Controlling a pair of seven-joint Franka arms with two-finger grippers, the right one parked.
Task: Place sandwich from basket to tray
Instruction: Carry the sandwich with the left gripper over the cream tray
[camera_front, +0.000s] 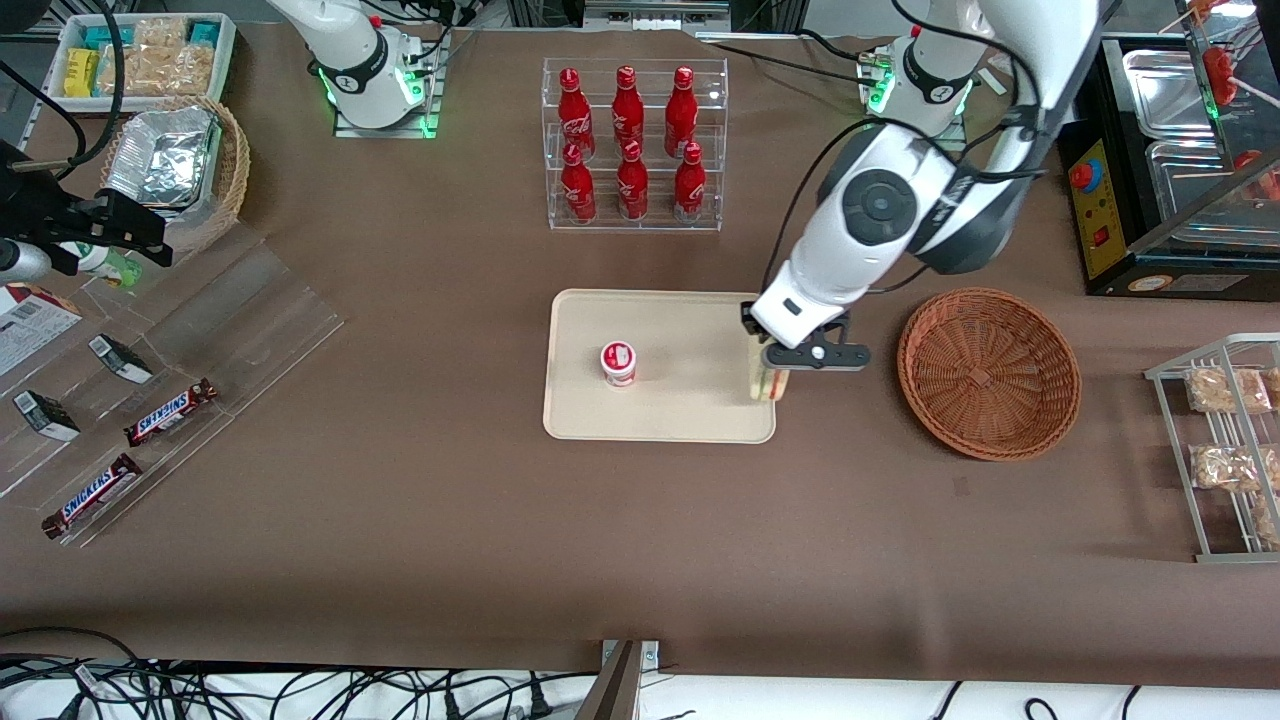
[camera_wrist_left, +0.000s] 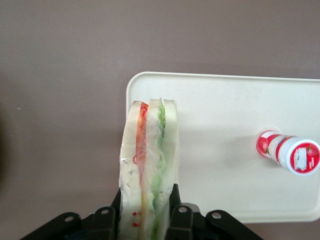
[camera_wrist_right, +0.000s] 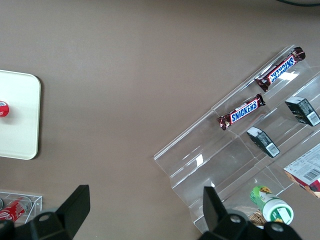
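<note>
My gripper (camera_front: 768, 372) (camera_wrist_left: 148, 200) is shut on the sandwich (camera_wrist_left: 150, 165) (camera_front: 767, 384), a wrapped wedge of pale bread with red, yellow and green filling. It holds the wedge upright over the edge of the cream tray (camera_front: 690, 330) (camera_wrist_left: 225, 130) that faces the basket. The round reddish-brown wicker basket (camera_front: 988, 370) stands beside the tray toward the working arm's end of the table, with nothing in it.
A small red-and-white cup (camera_front: 618, 362) (camera_wrist_left: 289, 153) stands on the tray. A clear rack of red bottles (camera_front: 632, 145) is farther from the front camera than the tray. A wire rack with bagged snacks (camera_front: 1228, 440) stands beside the basket. Clear shelves with Snickers bars (camera_front: 170, 412) lie toward the parked arm's end.
</note>
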